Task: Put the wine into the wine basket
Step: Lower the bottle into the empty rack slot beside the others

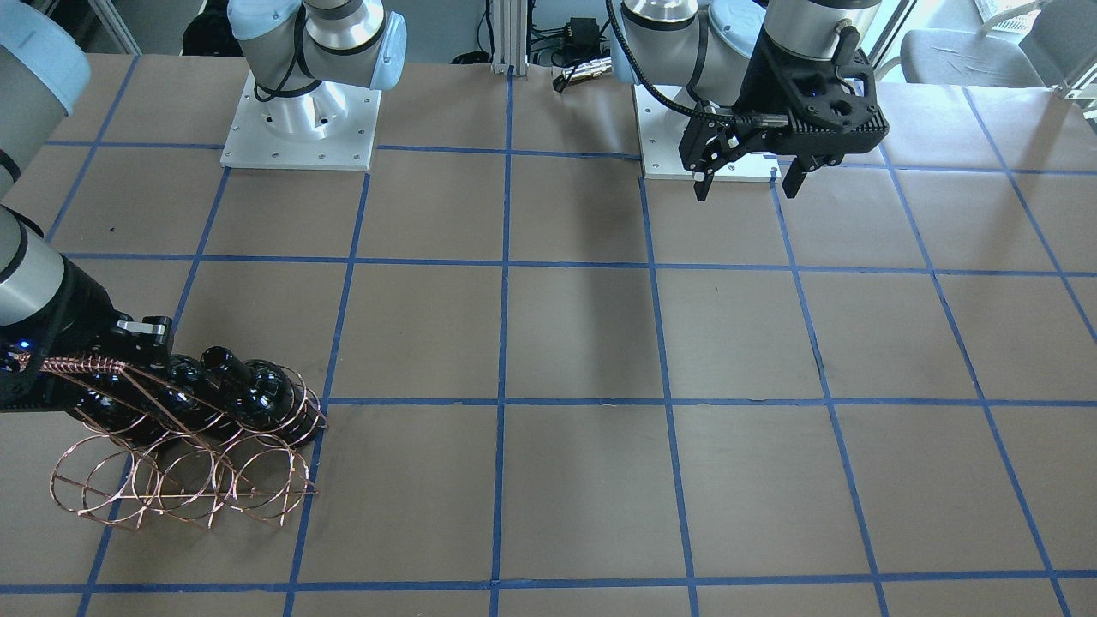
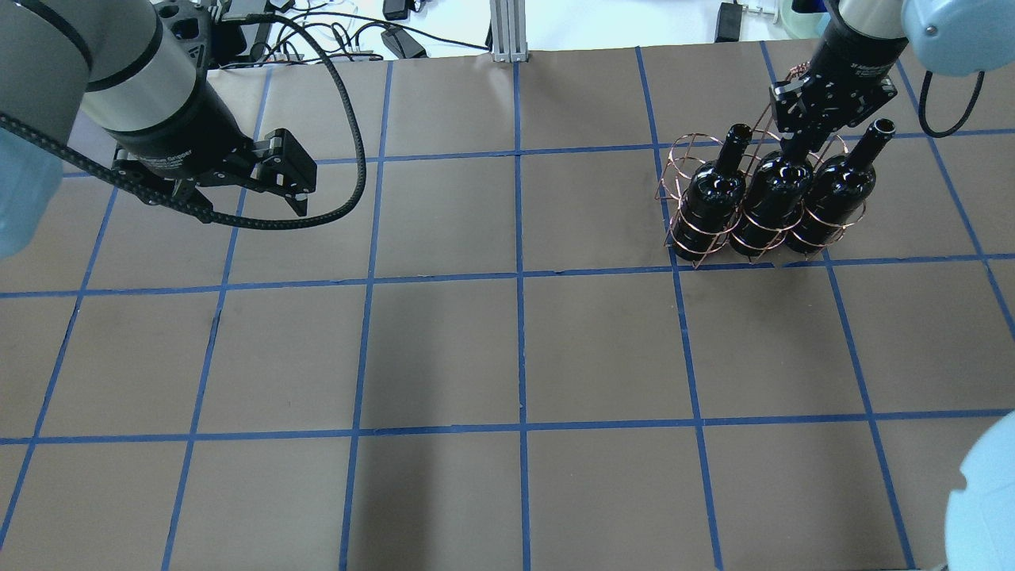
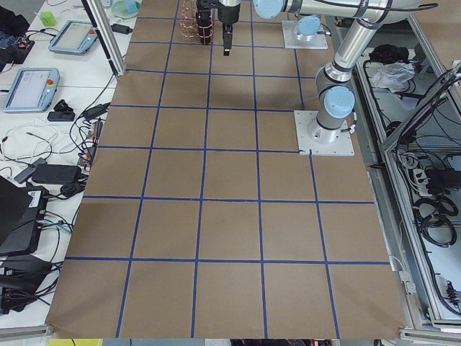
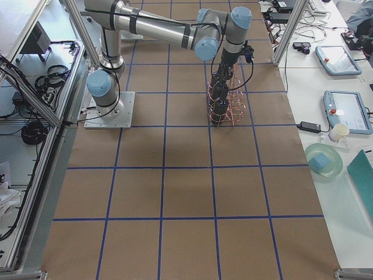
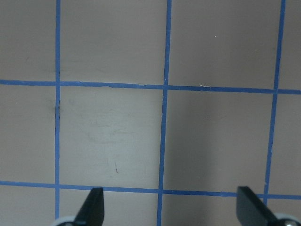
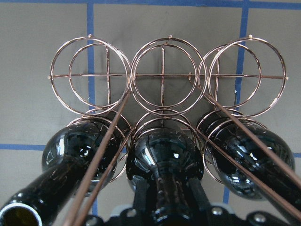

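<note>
The copper wire wine basket (image 2: 680, 170) stands at the table's far right in the overhead view. Three glossy black wine bottles (image 2: 714, 194) (image 2: 773, 198) (image 2: 836, 186) sit upright in one row of its rings; the other row (image 6: 162, 77) holds none. My right gripper (image 2: 797, 151) is over the basket, shut on the middle bottle's neck (image 6: 164, 150), its fingers (image 6: 141, 195) on either side of the neck. My left gripper (image 2: 305, 190) is open and holds nothing, hanging above bare table (image 5: 171, 212) far from the basket.
The basket's woven handle wires (image 6: 108, 141) run diagonally past the bottle necks beside my right gripper. The brown table (image 2: 515, 357) carries a blue tape grid. The arm bases (image 1: 300, 120) stand at its robot-side edge. Tablets and cables (image 3: 29, 86) lie off the table.
</note>
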`<state>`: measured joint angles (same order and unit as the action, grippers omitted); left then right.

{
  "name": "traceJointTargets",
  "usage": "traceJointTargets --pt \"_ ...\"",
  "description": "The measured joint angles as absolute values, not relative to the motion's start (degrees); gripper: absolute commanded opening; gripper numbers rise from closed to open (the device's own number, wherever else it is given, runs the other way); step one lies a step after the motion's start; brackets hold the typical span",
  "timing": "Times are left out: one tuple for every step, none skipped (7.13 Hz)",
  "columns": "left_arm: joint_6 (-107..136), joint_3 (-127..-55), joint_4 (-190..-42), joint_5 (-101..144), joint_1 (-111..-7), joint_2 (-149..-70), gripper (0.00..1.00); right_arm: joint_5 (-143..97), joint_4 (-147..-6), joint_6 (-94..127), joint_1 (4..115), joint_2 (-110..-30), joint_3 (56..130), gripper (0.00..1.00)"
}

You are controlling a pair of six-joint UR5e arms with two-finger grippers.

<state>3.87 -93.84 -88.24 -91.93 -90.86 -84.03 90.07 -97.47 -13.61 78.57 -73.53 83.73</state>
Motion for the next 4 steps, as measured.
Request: traceJointTargets --pt "3.9 -93.9 -88.2 -92.0 -90.9 -84.0 1.0 90.1 -97.5 -13.6 78.6 -73.4 84.3 0.0" --pt "3.9 -93.9 -88.2 -92.1 -90.9 -84.0 1.0 90.2 -97.5 -13.6 78.6 -73.4 84.7 0.06" --pt "3.9 -93.9 -88.3 -92.2 -90.9 -84.0 1.0 90.3 -97.6 -13.6 78.5 -73.4 84.9 0.84" --pt "4.0 -93.9 -88.3 -92.2 -90.9 -83.9 1.0 90.5 -98.0 -13.5 78.5 -73.6 84.8 1.0"
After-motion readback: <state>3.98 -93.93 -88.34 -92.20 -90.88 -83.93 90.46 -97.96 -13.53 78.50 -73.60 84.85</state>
